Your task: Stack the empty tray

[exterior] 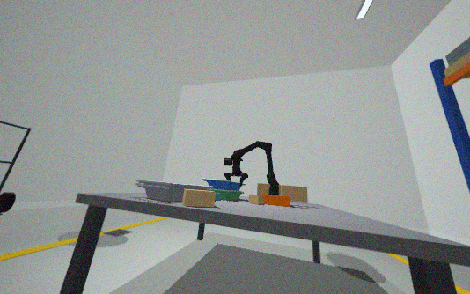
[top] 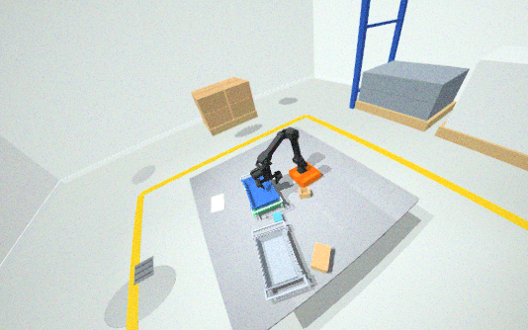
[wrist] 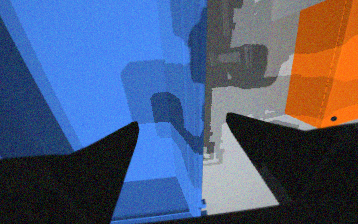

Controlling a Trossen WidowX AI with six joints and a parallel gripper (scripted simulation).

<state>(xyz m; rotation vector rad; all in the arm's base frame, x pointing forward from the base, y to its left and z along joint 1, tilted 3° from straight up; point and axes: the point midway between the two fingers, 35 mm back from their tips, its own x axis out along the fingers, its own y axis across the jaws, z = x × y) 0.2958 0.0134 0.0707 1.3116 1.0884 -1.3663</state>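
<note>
A blue tray sits above a green tray, looking about level in the exterior view. The blue tray's visible inside is empty. The green tray's load is hidden under it, and its wire bars are too small to make out. My gripper is open and empty at the blue tray's long side near the arm base. In the wrist view one finger is over the tray's inside and the other is outside its wall, with the wall between them and neither visibly touching it.
A larger grey tray with wire bars stands towards the table's near end. A tan block is beside it. A cyan block lies between the trays. A small tan box is by the orange base.
</note>
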